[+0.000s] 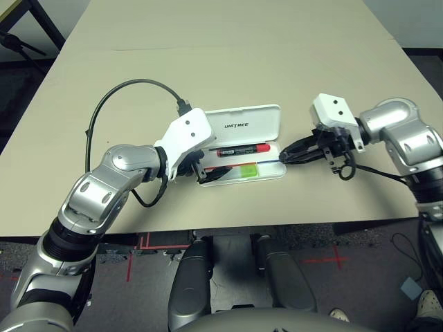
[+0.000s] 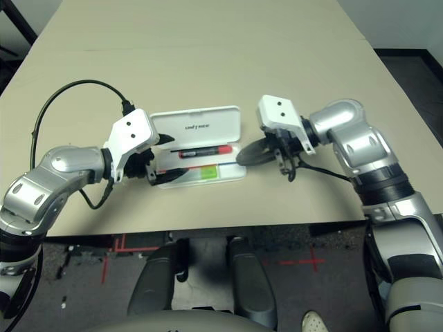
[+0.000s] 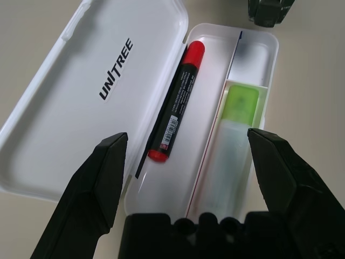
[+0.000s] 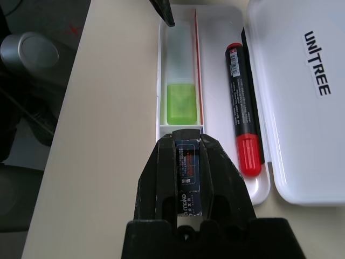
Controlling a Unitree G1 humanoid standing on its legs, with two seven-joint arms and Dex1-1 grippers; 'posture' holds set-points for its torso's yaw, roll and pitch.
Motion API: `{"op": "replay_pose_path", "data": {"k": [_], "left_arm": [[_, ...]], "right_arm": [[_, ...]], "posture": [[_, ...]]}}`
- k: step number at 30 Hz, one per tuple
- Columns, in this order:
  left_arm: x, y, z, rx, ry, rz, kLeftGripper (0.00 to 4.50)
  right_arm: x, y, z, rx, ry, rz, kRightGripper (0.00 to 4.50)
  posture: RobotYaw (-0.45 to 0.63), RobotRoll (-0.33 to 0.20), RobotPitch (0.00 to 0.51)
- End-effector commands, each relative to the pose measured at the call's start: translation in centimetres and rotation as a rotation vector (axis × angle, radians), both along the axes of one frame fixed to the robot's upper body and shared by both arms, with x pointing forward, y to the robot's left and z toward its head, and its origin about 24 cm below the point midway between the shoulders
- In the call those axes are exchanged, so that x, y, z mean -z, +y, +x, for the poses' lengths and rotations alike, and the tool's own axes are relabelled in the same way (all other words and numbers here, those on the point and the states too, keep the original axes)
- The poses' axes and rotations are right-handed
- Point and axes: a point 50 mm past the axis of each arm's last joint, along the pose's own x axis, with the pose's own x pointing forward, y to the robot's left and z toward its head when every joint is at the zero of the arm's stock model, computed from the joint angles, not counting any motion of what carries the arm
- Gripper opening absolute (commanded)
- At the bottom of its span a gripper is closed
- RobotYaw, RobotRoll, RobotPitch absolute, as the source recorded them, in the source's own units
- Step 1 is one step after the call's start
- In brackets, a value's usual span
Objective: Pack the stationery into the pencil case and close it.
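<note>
Jaws of the left gripper (image 3: 186, 162) stand wide apart over the near end of the open pencil case (image 1: 243, 125) on the tabletop (image 1: 228, 48). Those of the right gripper (image 4: 186, 156) are clamped on a small dark labelled piece (image 4: 187, 172) at the case's other end. Inside lie the red marker (image 3: 178, 102) and the flat clear-and-green strip (image 3: 232, 145).

Even, bright overhead light covers the desk (image 1: 228, 76), with soft short shadows under both arms. The white pencil case (image 3: 81, 102) lid shows mild glare. Near the wrist lenses, the black fingers (image 3: 91, 189) look slightly soft, and the head views bend toward their edges.
</note>
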Motion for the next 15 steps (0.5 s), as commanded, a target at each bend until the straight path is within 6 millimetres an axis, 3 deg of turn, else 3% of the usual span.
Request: {"op": "replay_pose_path", "data": {"k": [1, 15], "left_arm": [[0.2, 0.0, -0.4, -0.003, -0.002, 0.008, 4.50], [0.1, 0.3, -0.8, -0.029, -0.002, 0.013, 4.50]], "right_arm": [[0.4, 0.6, 0.4, -0.035, -0.012, -0.033, 0.29], [2.4, 2.1, 1.1, -0.101, -0.001, -0.099, 0.29]], "posture": [[0.11, 0.000, 0.214], [0.13, 0.000, 0.217]]}}
